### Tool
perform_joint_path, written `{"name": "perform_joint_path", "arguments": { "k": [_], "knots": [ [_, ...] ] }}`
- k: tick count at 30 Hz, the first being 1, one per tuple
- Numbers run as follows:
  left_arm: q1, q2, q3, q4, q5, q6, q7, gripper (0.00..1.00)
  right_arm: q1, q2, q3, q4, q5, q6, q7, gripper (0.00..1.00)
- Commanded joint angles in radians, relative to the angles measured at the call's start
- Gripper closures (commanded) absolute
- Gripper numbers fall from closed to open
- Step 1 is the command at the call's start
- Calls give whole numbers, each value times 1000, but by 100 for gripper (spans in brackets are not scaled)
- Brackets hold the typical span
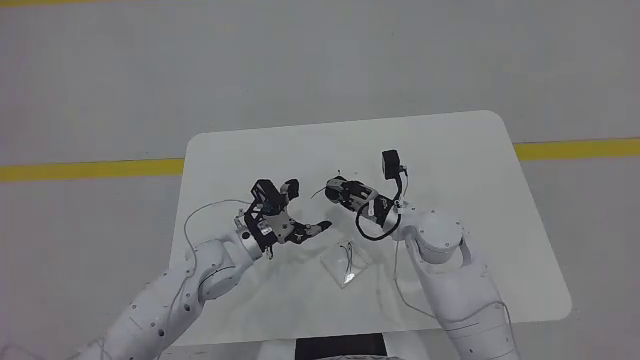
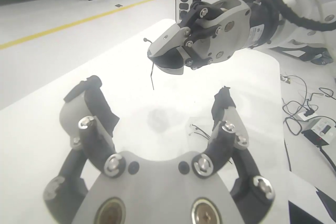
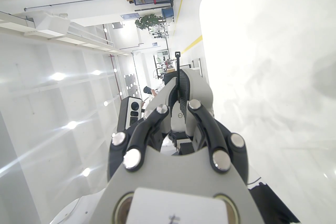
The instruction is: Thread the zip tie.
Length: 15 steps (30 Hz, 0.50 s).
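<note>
White table (image 1: pixel 470 170): rounded corners, with both arms meeting over its middle. Right gripper (image 2: pixel 160 63): I see it raised above the tabletop and turned on its side, its jaws closed on the zip tie (image 2: pixel 152 76). Zip tie: a thin black strap pinched partway along its length between the right gripper's pads. Its small square head pokes out past the fingertips on one side. Its free tail hangs down on the other, ending in the air above the table. I count it as one open strap, tail not yet fed through the head. Left gripper (image 2: pixel 157 93): it faces the right gripper from close by, at about the same height and well above the table, with its jaws spread wide and holding nothing. Its fingertips (image 2: pixel 92 93) are wrapped in black material. The strap's tail hangs near the gap between them, and I see it touching neither finger. Small clear packet (image 1: pixel 347 263): it lies flat on the table just beside both grippers, between the two arms, with a few thin dark ties showing inside it.
</note>
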Motion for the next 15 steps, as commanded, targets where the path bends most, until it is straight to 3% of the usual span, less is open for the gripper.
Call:
{"name": "perform_joint_path", "arguments": {
  "k": [1,15],
  "knots": [
    [-7,4,5,0,-4,0,18,0,0,0,0,0,0,0,0,100],
    [-6,2,-4,8,-15,0,28,0,0,0,0,0,0,0,0,100]
  ]
}}
